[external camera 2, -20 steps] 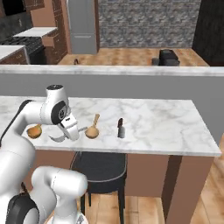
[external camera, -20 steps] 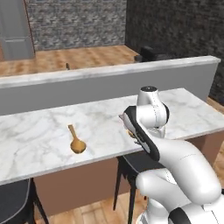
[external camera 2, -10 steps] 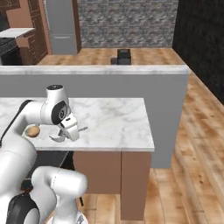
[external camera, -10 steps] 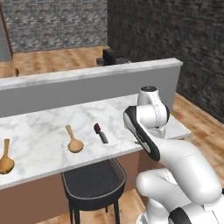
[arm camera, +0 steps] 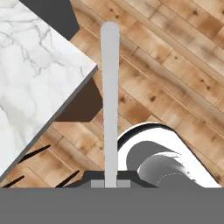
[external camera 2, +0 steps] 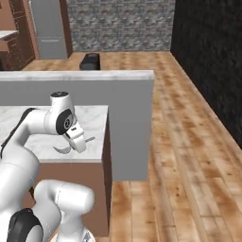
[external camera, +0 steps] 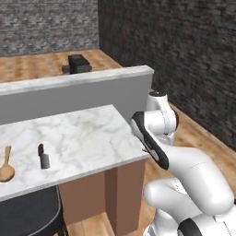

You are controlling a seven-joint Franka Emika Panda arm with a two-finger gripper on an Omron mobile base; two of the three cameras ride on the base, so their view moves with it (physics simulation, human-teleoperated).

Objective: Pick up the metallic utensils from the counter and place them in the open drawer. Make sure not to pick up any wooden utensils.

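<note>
The counter (external camera: 87, 133) is the landmark: a white marble slab with grey veins and a thick edge on a brown base. Its end corner lies just in front of the arm, and past that corner the wooden floor (external camera 2: 189, 156) runs open and wide toward the dark brick wall (external camera: 184, 60). Behind the counter a grey half wall (external camera 2: 118, 94) rises along its far side and reaches a little beyond the counter's end. Below the counter's near edge, toward its left part, the dark round seat of a stool (external camera: 27, 214) sits close under the slab.

The gripper (external camera 2: 75, 142) hangs at the counter's end corner, just over the near edge. Its fingers are closed on the fork (arm camera: 110, 100), a thin, flat silver-grey strip with a rounded end; in the hand view the fork sticks straight out from between the fingertips, just past the counter's corner and over the floor. In the right base view its curved prongs show just below and left of the hand.

The knife (external camera: 43, 156), short with a dark handle and a silver blade, lies flat on the counter well away from the end corner, near the front edge. Just beside it, farther from the corner, lies a tan wooden spoon (external camera: 6, 166), bowl toward the front edge.
</note>
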